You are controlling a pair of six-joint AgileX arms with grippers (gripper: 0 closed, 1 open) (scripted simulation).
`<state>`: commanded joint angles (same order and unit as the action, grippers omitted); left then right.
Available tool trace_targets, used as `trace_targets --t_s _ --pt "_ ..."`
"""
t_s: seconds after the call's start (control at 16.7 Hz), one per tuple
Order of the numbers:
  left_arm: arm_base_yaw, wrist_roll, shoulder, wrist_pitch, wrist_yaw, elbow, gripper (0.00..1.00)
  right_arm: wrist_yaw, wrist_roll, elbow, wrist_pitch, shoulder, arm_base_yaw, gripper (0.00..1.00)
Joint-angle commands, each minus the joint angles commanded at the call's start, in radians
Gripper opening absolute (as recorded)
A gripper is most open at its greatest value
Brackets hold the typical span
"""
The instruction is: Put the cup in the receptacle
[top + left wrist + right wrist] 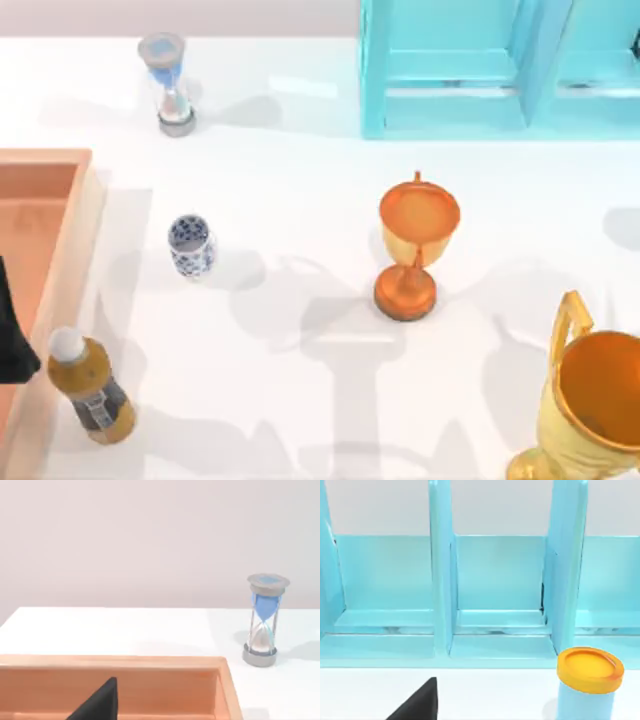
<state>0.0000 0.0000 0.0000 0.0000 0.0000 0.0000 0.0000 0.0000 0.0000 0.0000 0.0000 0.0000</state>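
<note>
The cup (190, 246) looked like glazed porcelain, white with blue pattern. The tray (60, 255) had pale, matt wooden walls. The orange trophy (413, 247) and the golden trophy (587, 410) shone like polished metal. The hourglass (170, 84) had clear glass between dull grey caps. The table (300, 180) was smooth, matt white.

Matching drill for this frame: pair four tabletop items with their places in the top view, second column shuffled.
1. cup
2. hourglass
3. orange trophy
4. bottle

A. near the table's middle
B. far edge, left of the turquoise shelf
C. near edge, against the receptacle wall
D. standing just right of the receptacle, outside it

Pairs: 1-D, 2-B, 3-A, 4-C
</note>
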Motion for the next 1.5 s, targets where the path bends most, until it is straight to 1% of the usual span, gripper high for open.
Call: trace_targets --t_s 0.24,0.36,0.54,0.84,1.5 --pt "-0.005 -0.006 0.030 -0.019 0.000 0.026 1.00 0.000 0.000 0.000 0.000 0.000 0.000 1.00" --pt "-0.018 -0.019 0.098 -0.063 -0.001 0.089 1.00 0.000 0.000 0.000 0.000 0.000 0.000 1.00" --pt "-0.048 -0.050 0.264 -0.170 -0.001 0.241 1.00 0.000 0.000 0.000 0.000 0.000 0.000 1.00" --pt "-0.123 -0.123 0.662 -0.427 -0.002 0.602 1.00 0.000 0.000 0.000 0.000 0.000 0.000 1.00" --pt "-0.316 -0.306 1.670 -1.086 -0.001 1.527 1.00 0.000 0.000 0.000 0.000 0.000 0.000 1.00"
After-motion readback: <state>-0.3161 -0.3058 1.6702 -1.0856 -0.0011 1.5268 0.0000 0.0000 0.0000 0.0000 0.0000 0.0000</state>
